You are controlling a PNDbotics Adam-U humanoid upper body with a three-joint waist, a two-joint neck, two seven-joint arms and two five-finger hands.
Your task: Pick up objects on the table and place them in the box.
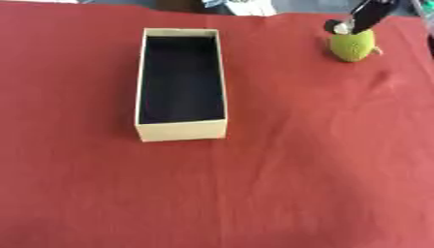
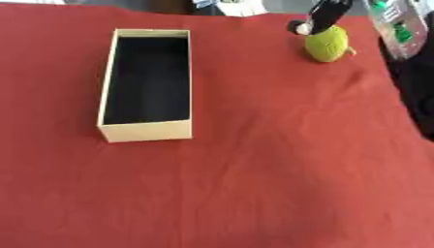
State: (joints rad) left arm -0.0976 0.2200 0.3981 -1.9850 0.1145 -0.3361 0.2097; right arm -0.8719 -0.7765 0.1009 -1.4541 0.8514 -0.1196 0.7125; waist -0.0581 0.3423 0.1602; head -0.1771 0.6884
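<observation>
At far right of worktop (image 1: 280, 184), red cloth over it, sits a yellow-green rounded object (image 1: 352, 45). Right hand (image 1: 370, 14) comes in from top edge, black, above object's top; fingers blurred, can't tell if closed on it. Box (image 1: 181, 130), tan w/ dark interior, lies well apart to left, nothing visible inside. No legible writing anywhere.
</observation>
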